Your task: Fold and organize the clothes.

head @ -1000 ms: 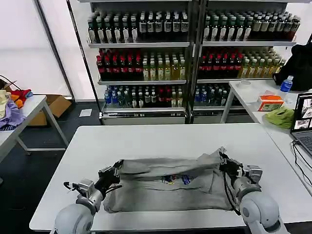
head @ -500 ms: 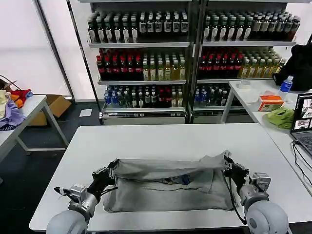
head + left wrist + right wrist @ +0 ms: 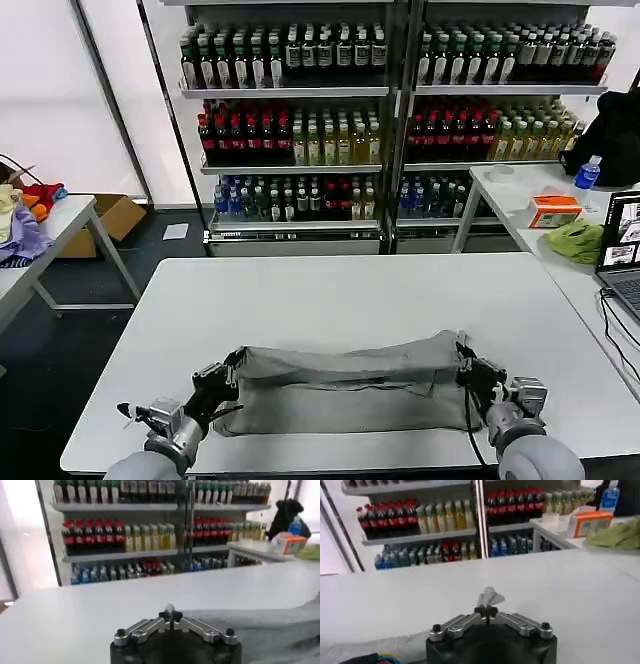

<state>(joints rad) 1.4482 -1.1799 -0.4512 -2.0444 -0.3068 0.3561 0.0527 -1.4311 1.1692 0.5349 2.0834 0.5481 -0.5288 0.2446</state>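
Where T-shirt (image 3: 345, 385) spans, left hand (image 3: 232, 367), right hand (image 3: 463, 360) pinch corners.

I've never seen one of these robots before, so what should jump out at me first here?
A light grey cotton T-shirt lies folded over on the white table, pinched at each end by the left gripper and right gripper. Behind stand tall shelves of colourful drink bottles.

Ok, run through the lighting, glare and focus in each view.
Head view: bright window at the robot's left is blown out; the grey T-shirt casts only a soft shadow on the white table. Left wrist view: the left gripper is sharp, the bottle shelves soft. Right wrist view: the right gripper is sharp, background blurred.
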